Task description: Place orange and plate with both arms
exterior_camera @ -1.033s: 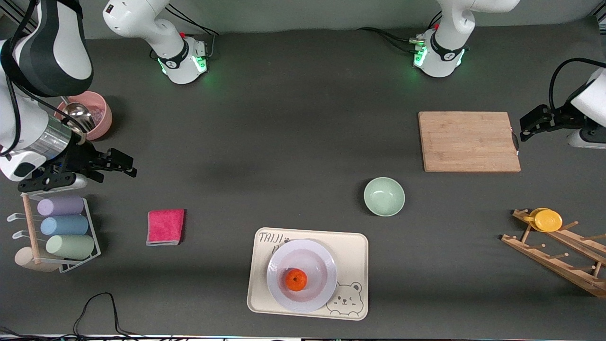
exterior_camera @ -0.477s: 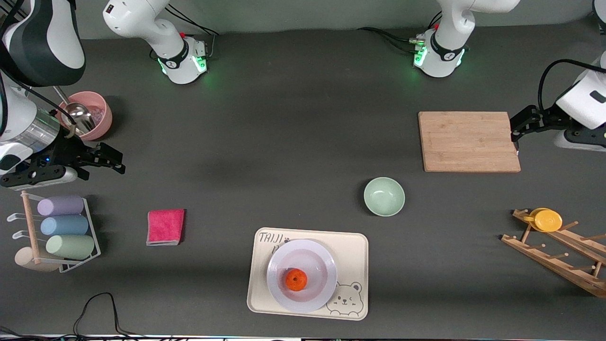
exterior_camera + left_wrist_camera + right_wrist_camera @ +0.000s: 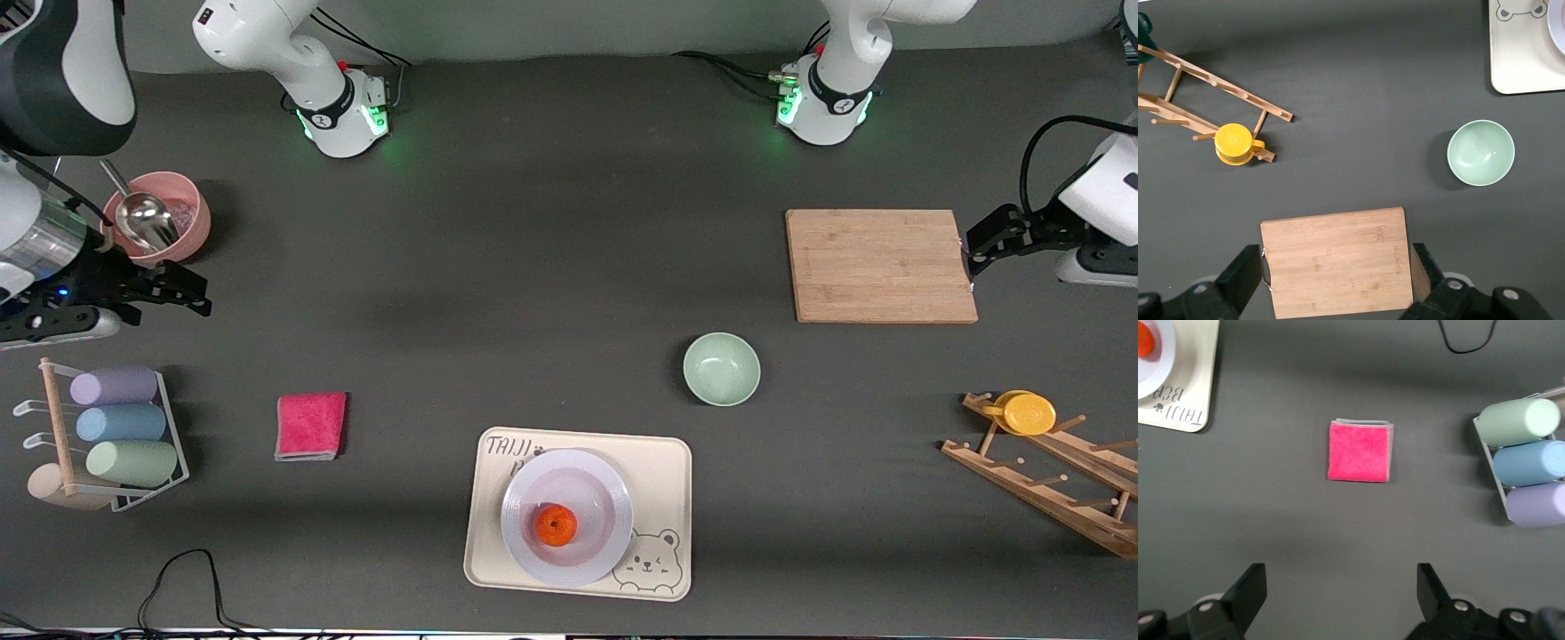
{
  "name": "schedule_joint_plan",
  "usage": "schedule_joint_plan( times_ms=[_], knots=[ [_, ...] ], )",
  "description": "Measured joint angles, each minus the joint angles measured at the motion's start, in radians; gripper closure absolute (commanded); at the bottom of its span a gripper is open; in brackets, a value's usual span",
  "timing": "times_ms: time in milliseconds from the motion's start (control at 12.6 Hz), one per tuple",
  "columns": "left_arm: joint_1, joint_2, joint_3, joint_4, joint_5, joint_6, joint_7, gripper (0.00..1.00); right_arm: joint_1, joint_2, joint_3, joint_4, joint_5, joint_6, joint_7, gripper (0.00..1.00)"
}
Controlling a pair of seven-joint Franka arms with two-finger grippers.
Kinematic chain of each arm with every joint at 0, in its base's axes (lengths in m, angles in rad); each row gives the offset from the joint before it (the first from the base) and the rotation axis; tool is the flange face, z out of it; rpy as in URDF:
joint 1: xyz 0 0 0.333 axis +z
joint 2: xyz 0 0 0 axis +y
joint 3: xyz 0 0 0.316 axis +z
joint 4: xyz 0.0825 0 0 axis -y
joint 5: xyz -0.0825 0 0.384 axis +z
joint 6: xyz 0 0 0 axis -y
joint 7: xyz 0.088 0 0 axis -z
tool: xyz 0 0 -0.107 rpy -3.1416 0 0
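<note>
The orange point(image 3: 556, 525) sits in the plate point(image 3: 566, 516), and the plate rests on the cream tray point(image 3: 665, 480) with a bear drawn on it, at the table edge nearest the front camera. The right gripper point(image 3: 182, 296) hangs with fingers spread wide and empty, in the air near the pink cup point(image 3: 185, 216) at the right arm's end of the table. The left gripper point(image 3: 978, 248), also spread and empty, is over the edge of the wooden board point(image 3: 880, 265).
</note>
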Motion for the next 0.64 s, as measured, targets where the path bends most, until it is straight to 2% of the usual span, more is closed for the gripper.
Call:
schedule_joint_plan(
  times_ms=[318, 636],
  knots=[
    [0.023, -0.014, 0.003, 0.002, 0.0, -0.009, -0.002, 0.0, -0.059, -0.002, -0.01, 0.046, 0.0, -0.097, -0.01, 0.0],
    [0.032, -0.017, 0.006, 0.003, 0.0, -0.041, -0.002, 0.0, -0.065, -0.003, -0.011, 0.055, 0.0, -0.138, -0.01, 0.0]
  ],
)
